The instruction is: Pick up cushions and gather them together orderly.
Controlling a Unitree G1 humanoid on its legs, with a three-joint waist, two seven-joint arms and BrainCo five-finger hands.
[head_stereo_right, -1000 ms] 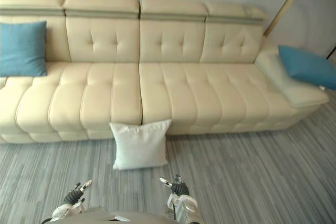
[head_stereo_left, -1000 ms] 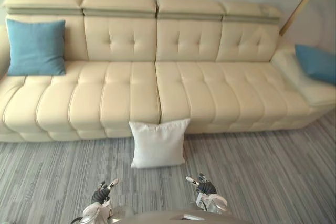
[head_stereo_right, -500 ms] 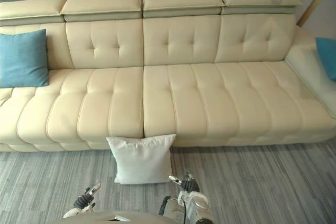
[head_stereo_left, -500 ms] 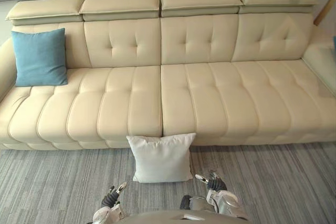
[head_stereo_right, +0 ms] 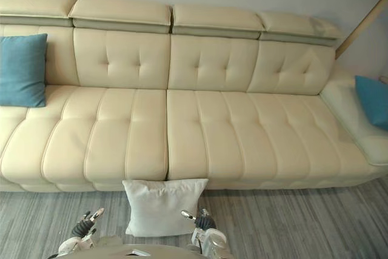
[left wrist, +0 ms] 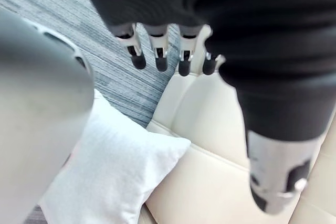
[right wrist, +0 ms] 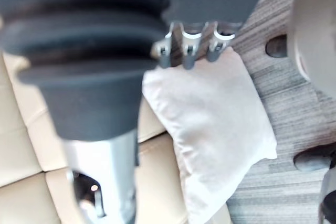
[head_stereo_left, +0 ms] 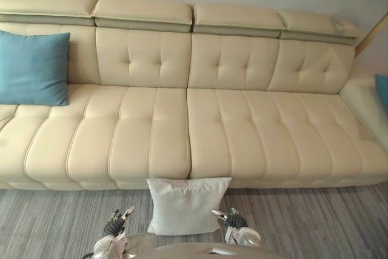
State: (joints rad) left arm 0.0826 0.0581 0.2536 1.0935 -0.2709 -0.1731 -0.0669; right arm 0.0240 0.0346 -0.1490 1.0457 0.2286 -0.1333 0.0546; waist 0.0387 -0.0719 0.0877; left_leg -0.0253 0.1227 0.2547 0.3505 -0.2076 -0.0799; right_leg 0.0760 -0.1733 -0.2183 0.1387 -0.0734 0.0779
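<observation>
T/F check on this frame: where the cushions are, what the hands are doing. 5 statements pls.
1. The white cushion lies on the sofa seat. False: it stands on the carpet, leaning against the sofa's front.
2. A blue cushion leans on the backrest at the sofa's left end. True.
3. The left hand is curled round the white cushion. False: its fingers are straight, it holds nothing and it is beside the cushion.
4. The right hand is open and empty. True.
5. A second blue cushion sits at the sofa's right end. True.
</observation>
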